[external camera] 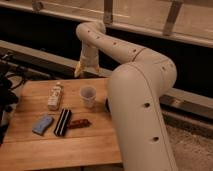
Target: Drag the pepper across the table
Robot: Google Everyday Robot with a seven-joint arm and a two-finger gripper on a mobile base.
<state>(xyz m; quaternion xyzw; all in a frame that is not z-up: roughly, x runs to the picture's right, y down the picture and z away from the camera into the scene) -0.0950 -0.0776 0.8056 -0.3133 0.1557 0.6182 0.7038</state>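
My pincer (81,70) hangs over the far edge of the light wooden butcher-block table (75,147), above its surface and touching nothing. It is apart. My thick white arm (142,105) sweeps in from the right and covers the table's right side.

The small, glossy, dark red-brown pepper (79,123) lies flat near the middle of the table, towards the front edge and well apart from my pincer. Its left end sits just beside the black ribbed rectangular block (62,122), which lies lengthwise front to back; whether the two touch I cannot tell. Left of that block lies a blue sponge-like pad (43,124), just beside it.

Between my pincer and the pepper stand two other things. One is a white oblong packet with printed markings (55,96), lying flat on the left part of the table. The other is a small translucent plastic cup (88,96), upright with its mouth upward, behind the pepper and slightly to the right. Whether the cup holds anything I cannot tell.

Off the table's left edge sits dark equipment with black cables (7,82).
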